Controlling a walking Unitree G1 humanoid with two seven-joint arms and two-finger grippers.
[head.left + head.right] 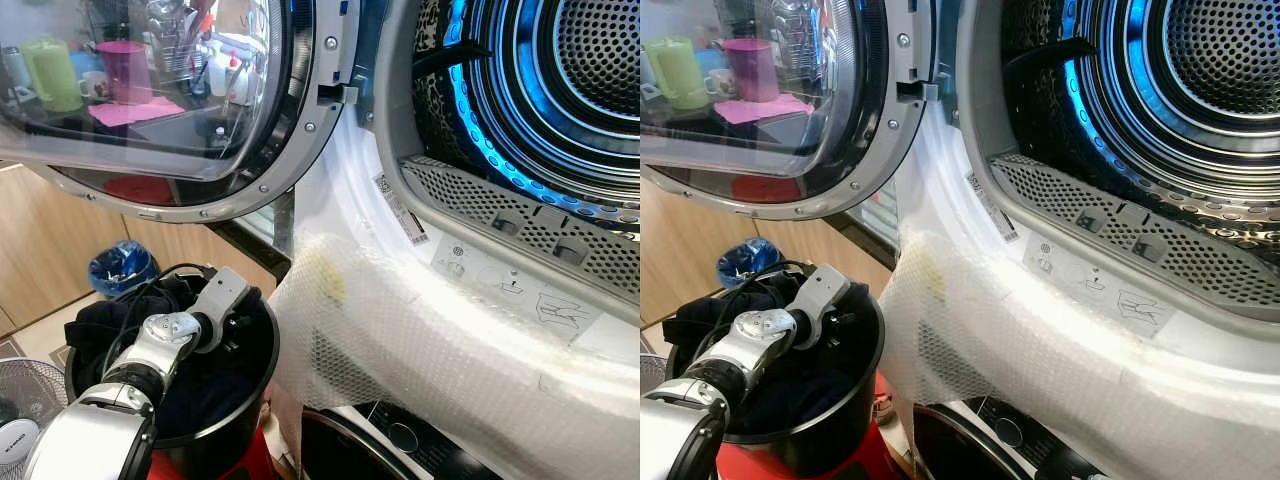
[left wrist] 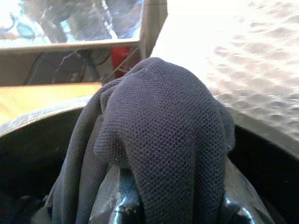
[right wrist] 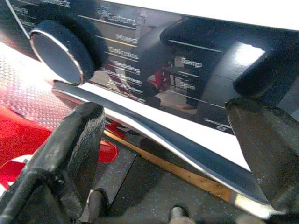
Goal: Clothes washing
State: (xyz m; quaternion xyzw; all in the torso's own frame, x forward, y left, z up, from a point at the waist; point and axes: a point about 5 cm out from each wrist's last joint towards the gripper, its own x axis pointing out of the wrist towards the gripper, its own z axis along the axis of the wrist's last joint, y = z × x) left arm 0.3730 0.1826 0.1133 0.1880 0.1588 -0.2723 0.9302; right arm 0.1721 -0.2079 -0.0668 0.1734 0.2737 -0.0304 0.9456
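Left pincer [image 2: 173, 212] grips a dark knitted garment [image 2: 163, 135] draped over its fingers, inside the black bucket [image 1: 255, 385].

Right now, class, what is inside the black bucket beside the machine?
Inside the black bucket lie dark clothes. The left gripper reaches in, its jaws draped with dark knit cloth. Whatever is below the top layer is covered.

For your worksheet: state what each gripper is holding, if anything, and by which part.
The left gripper grips a dark knit garment by a bunched fold draped over its fingers, inside the black basket. The right gripper holds nothing; its fingers are apart.
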